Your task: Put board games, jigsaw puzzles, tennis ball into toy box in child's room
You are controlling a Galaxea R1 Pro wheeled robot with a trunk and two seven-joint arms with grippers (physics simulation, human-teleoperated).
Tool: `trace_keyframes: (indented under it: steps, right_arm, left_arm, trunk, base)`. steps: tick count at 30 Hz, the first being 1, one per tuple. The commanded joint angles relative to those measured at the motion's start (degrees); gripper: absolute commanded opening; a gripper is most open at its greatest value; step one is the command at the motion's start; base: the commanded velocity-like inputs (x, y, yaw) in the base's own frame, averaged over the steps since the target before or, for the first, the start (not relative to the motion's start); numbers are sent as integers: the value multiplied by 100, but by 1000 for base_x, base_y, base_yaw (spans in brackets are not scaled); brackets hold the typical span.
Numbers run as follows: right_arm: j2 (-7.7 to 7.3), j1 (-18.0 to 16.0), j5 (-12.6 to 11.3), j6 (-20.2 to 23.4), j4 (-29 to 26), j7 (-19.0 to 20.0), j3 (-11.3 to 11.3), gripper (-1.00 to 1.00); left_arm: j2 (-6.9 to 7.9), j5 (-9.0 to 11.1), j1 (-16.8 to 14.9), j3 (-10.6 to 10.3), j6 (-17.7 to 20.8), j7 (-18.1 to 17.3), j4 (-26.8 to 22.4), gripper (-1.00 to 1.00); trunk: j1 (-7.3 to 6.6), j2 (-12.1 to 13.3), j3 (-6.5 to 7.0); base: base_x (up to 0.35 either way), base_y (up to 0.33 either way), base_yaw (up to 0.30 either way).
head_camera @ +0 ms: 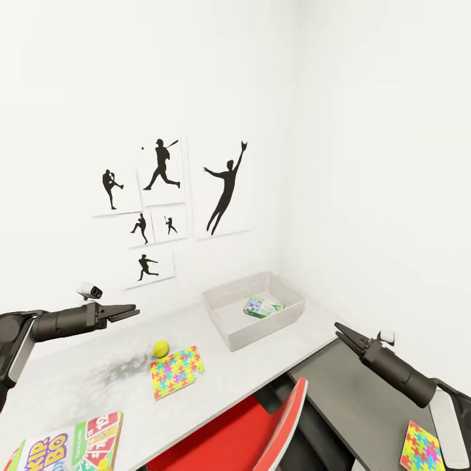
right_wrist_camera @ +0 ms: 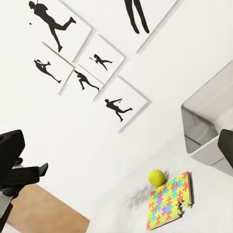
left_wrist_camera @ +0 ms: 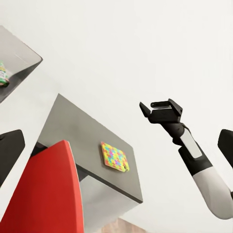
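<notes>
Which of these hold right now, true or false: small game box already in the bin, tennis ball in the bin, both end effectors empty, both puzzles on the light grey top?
1. A small blue-green printed game box lies inside the shallow grey bin. True.
2. The small yellow-green tennis ball is in the bin. False: it sits on the light grey desk top, beside a multicolour puzzle sheet.
3. The left end effector and right end effector hold nothing. True.
4. Both puzzles lie on the light top. False: the second puzzle sheet lies on the dark grey top.
</notes>
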Motion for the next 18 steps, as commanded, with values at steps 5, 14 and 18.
trace_keyframes:
  steps: [5, 14, 18]
  right_arm:
    - [34, -2, -11, -6, 39, 8, 0, 100]
    - [58, 4, -10, -8, 179, 50, -10, 100]
    - [62, 4, -10, -13, 219, 61, -10, 100]
  left_arm:
    - [-2, 0, -3, -3, 61, -18, 1, 100]
    - [12, 1, -3, 15, 61, -22, 5, 100]
    - [34, 11, -2, 18, 61, -22, 8, 100]
  trunk:
    - [2, -4, -3]
    - [2, -4, 12]
    - [2, -4, 24]
  base:
    - [0, 0, -142]
    - [0, 9, -269]
    - [-1, 111, -279]
